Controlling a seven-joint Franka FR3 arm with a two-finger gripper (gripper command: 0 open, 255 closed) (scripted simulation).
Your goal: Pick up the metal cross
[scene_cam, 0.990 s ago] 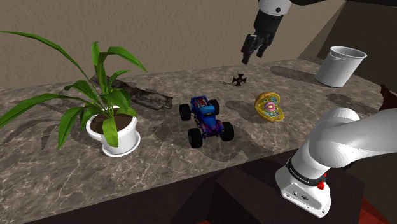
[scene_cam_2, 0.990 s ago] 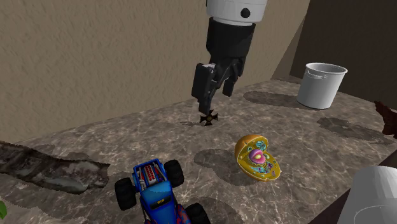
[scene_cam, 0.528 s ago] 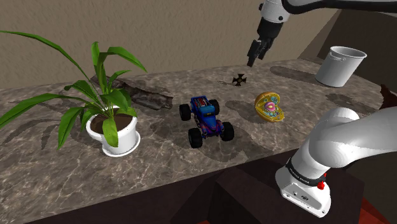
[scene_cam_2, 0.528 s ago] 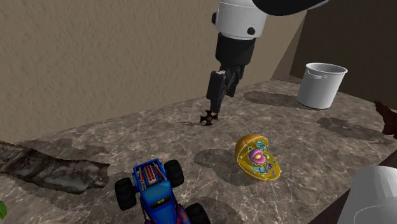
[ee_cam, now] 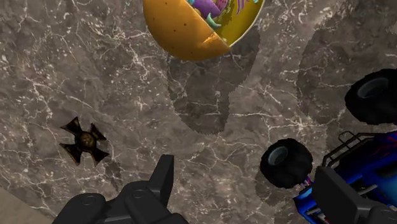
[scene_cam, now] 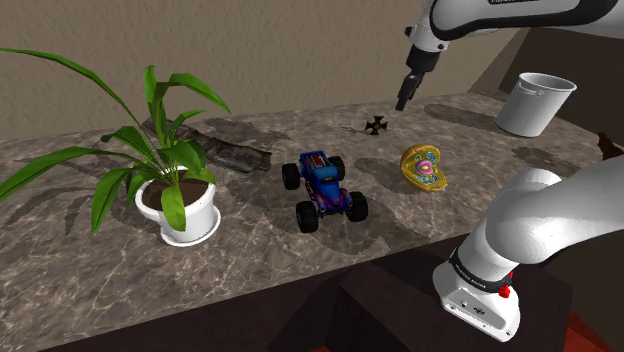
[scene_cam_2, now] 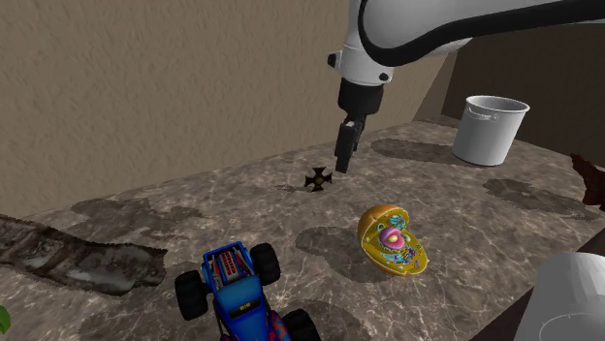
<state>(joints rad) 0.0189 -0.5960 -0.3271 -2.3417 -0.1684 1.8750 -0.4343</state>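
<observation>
The small dark metal cross (scene_cam: pixel 376 125) (scene_cam_2: pixel 317 179) (ee_cam: pixel 84 141) lies flat on the marbled brown counter (scene_cam: pixel 260 250), close to the back wall. My black gripper (scene_cam: pixel 402 103) (scene_cam_2: pixel 343 165) hangs above the counter, just off the cross toward the shoulder view's right, and does not touch it. Seen from the wrist, the gripper (ee_cam: pixel 248 181) is open: its fingers stand well apart with bare counter between them, and the cross lies off to one side of the nearer finger (ee_cam: pixel 164 181).
A blue toy monster truck (scene_cam: pixel 324 190) (scene_cam_2: pixel 238 291) (ee_cam: pixel 356 146) and a yellow cut-open cell model (scene_cam: pixel 425 165) (scene_cam_2: pixel 393 240) (ee_cam: pixel 200 28) sit near the cross. A white bucket (scene_cam: pixel 535 102) stands at the far right, a potted plant (scene_cam: pixel 170 185) and dark bark (scene_cam: pixel 230 150) at the left.
The gripper has shifted from right over the cross toward the right of both exterior views, and the hand has turned about its axis. The cross and the other things have not moved.
</observation>
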